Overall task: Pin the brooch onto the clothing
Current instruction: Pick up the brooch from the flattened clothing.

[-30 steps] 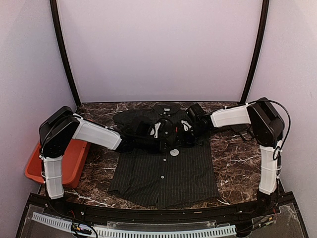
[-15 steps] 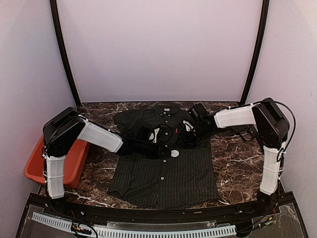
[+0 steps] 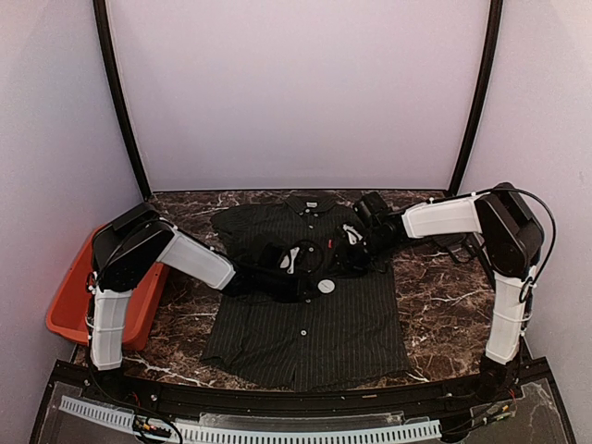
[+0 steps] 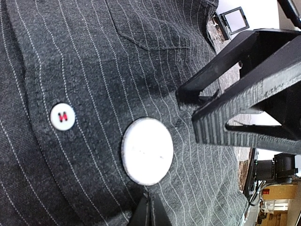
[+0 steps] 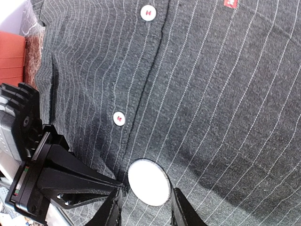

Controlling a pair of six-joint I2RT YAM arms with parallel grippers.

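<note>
Left pincer shut beside white brooch — red tag unreadable.

Robot lab booth, plain white walls

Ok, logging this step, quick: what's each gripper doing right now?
Left gripper: closed, tips beside the brooch, nothing visibly held.
Right gripper: jaws apart, flanking the brooch; grip unclear.

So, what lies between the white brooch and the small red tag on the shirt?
Only bare pinstriped cloth of the shirt lies between the brooch and the red tag. The right wrist view shows this stretch.
</note>
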